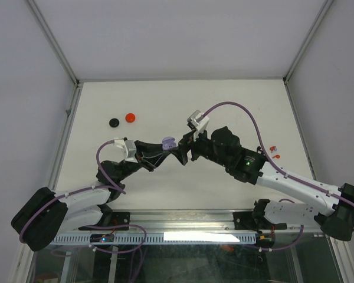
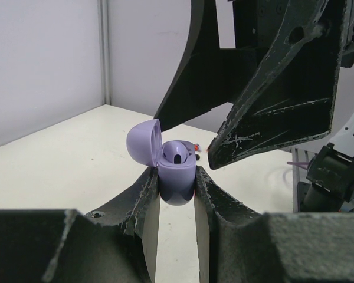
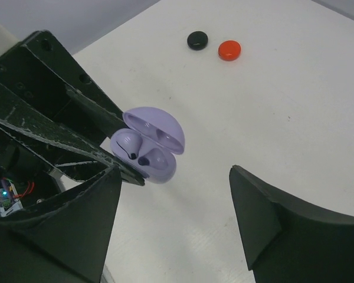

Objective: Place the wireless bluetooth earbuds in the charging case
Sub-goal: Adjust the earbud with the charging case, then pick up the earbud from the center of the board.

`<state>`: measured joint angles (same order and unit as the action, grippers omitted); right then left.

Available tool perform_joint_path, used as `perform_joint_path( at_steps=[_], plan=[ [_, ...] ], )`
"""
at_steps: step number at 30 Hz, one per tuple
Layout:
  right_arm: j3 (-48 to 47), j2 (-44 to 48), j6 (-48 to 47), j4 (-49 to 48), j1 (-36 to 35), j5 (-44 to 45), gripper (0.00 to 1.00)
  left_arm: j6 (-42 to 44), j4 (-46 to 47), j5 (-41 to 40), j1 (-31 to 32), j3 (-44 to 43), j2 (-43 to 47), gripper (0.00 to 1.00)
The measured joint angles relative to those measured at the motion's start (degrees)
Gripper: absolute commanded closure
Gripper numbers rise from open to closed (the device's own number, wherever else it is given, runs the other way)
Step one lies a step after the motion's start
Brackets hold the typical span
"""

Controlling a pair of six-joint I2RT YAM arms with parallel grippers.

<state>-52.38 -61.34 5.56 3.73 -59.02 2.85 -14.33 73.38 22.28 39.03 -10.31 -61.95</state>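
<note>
table (image 1: pixel 224 94): white; the work sits mid-table, between my two arms.
right gripper (image 3: pixel 174 177): fingers wide apart, nothing between them that I can see. It's the free arm, so I judge the next move is its job.
left gripper (image 2: pixel 176 177): clamped on the lower body of the charging case (image 3: pixel 148 150), holding it mouth-up. This arm is plainly nearer, but it's busy as the fixture.
key relation: in the right wrist view the case sits at 12 o'clock from my right fingertips, a touch left of centre. In the top view it's at about 10 o'clock from them. Near, not touching.
case axis: the two sockets run roughly 10 to 4 o'clock in the right wrist view. The lid (image 2: pixel 144 143) is swung open toward 9 o'clock in the left wrist view, so the 3 o'clock side looks like the open approach.
earbuds (image 3: pixel 130 143): the socket at 10 o'clock holds a rounded purple form with a black slit, likely one seated. The other socket shows a dark spot; I can't tell if it's filled.
black disc (image 1: pixel 114 122), red disc (image 1: pixel 130 117): on the table at 10 o'clock from the case in the top view, well apart from it.
red-and-white bits (image 1: pixel 274 151): on the table just beside my right arm; too small to identify.
hidden: the case bottom is buried between my left fingers, and the top view blocks the socket detail.
</note>
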Motion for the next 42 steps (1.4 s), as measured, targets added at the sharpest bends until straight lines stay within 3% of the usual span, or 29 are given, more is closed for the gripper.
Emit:
perform_joint_path(
  at_steps=[8, 13, 23, 36, 42],
  plan=[
    [-0.9, 1.6, 0.1, 9.1, 1.0, 7.4, 0.19, 1.9, -2.5, -4.5, 0.0, 3.6, 4.3, 1.0],
    [-1.1, 2.0, 2.4, 16.0, 6.0, 10.3, 0.19, 3.9, -5.9, -7.5, 0.0, 5.9, 8.0, 1.0],
    [-1.0, 0.4, 9.0, 27.3, 28.7, 9.5, 0.19, 10.4, -8.5, -12.1, 0.0, 8.3, 10.6, 1.0],
    [2.6, -6.5, 12.2, 29.7, 55.5, 8.7, 0.22, 18.3, -10.3, -13.4, 0.0, 8.4, 10.9, 1.0],
    [2.7, -11.4, 13.0, 29.1, 62.8, 11.3, 0.3, 18.5, -12.8, -13.5, 0.0, 9.2, 14.3, 1.0]
  ],
)
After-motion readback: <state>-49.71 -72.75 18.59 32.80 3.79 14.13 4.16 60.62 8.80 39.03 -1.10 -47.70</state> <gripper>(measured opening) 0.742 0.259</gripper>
